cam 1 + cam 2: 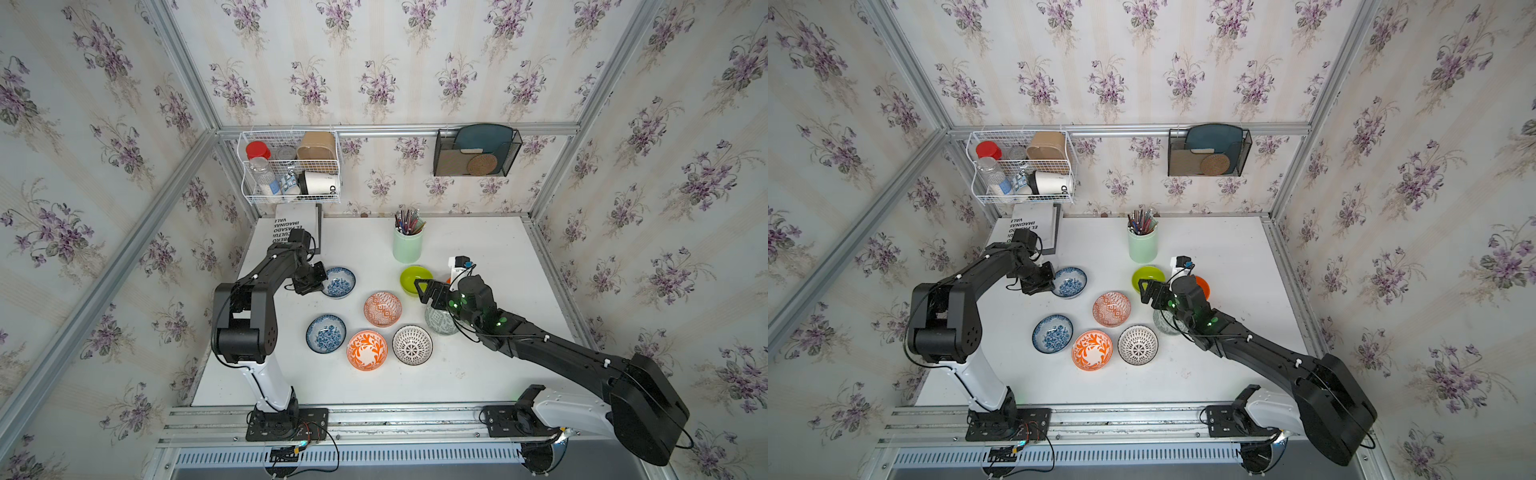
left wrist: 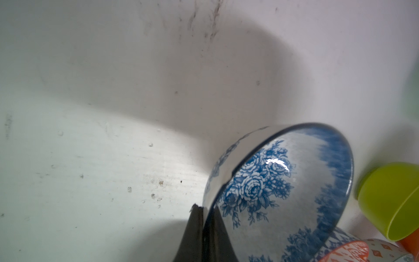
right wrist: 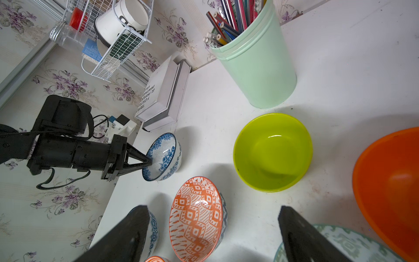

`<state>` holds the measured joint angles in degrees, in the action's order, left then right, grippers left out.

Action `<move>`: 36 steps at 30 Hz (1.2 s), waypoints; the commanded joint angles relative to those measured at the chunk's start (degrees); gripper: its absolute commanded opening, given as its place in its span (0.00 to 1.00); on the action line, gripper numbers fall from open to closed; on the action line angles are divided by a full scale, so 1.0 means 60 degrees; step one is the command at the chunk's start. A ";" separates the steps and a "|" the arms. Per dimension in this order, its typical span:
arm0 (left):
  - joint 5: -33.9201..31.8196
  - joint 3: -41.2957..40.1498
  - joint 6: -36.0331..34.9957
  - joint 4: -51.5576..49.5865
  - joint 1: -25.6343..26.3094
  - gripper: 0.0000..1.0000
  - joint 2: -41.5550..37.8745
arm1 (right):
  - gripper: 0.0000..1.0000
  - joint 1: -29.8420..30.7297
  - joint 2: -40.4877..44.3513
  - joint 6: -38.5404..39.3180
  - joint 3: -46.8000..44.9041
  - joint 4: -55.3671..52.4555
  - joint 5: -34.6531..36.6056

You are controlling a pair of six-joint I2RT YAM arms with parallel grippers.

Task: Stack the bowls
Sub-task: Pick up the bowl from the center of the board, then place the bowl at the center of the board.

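Right wrist view: left pincer clenched on rim of blue floral bowl, tilted on bench. Right pincer released, empty, near lime green bowl. Nothing stacked yet; all eight bowls single, whole stack left to build.

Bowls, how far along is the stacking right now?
Nothing is stacked yet: all eight bowls sit singly on the table. In hand: the left jaws are shut on the rim of the far blue bowl. The right jaws hang open, empty. Every stacking step is left.
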<state>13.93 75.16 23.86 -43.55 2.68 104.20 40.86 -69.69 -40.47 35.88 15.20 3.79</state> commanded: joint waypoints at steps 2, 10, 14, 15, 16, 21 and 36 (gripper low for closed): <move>0.0290 0.0203 0.0564 0.0691 0.0006 0.00 -0.0004 | 0.95 0.0019 0.0021 -0.0008 0.0009 0.0235 0.0068; 0.0547 0.0597 0.0919 0.1077 0.0051 0.00 0.0561 | 0.95 0.0023 0.0024 -0.0012 -0.0026 0.0302 0.0042; 0.0413 0.0683 0.1087 0.1218 0.0093 0.00 0.0694 | 0.95 0.0016 0.0014 -0.0008 -0.0033 0.0332 0.0038; 0.0374 0.0697 0.1130 0.1230 0.0119 0.00 0.0738 | 0.95 0.0016 0.0014 0.0005 -0.0045 0.0346 0.0041; 0.0313 0.0701 0.1167 0.1248 0.0148 0.00 0.0764 | 0.95 0.0016 0.0014 0.0004 -0.0036 0.0353 0.0042; -0.0043 0.0530 0.1269 0.1329 0.0268 0.00 0.0764 | 0.95 0.0015 0.0014 0.0019 -0.0081 0.0442 0.0014; -0.0542 -0.0249 0.1498 0.1376 0.0546 0.00 0.0462 | 0.95 0.0016 0.0048 0.0014 -0.0219 0.0720 0.0003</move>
<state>11.92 74.19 32.25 -33.67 5.87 107.48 40.86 -69.52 -40.47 34.70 17.93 3.73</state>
